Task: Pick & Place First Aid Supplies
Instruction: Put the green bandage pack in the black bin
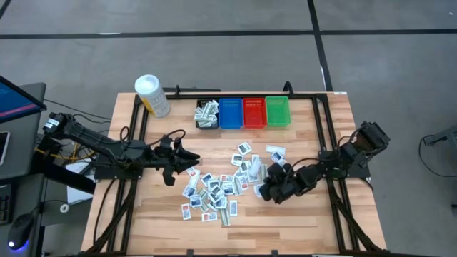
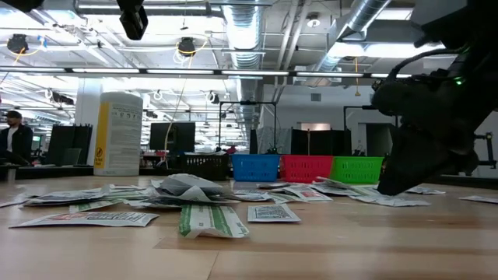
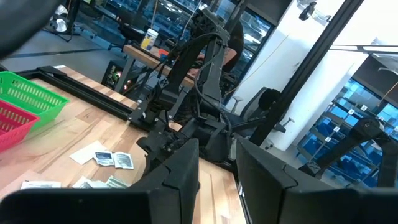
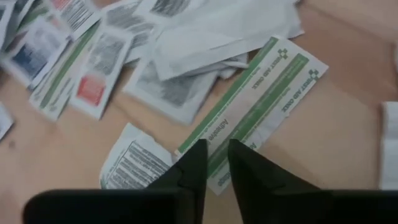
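Two matte black jointed arms, the left arm [image 1: 107,148] trailing yellow and orange cables at the frame's left edge, the right arm [image 1: 335,165] blocky, with tapered dark fingers [image 4: 193,163].

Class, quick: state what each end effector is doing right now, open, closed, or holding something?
Left end effector: open, holding nothing, raised above the table.
Right end effector: narrow gap, just above a long green-striped white paper packet; grip cannot be told.

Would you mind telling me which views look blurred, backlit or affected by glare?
Right wrist view: packets soft, right gripper fingertips dark. Low view: bright ceiling lights backlight the right arm into silhouette; near packet blurred. High view: evenly lit, sharp.
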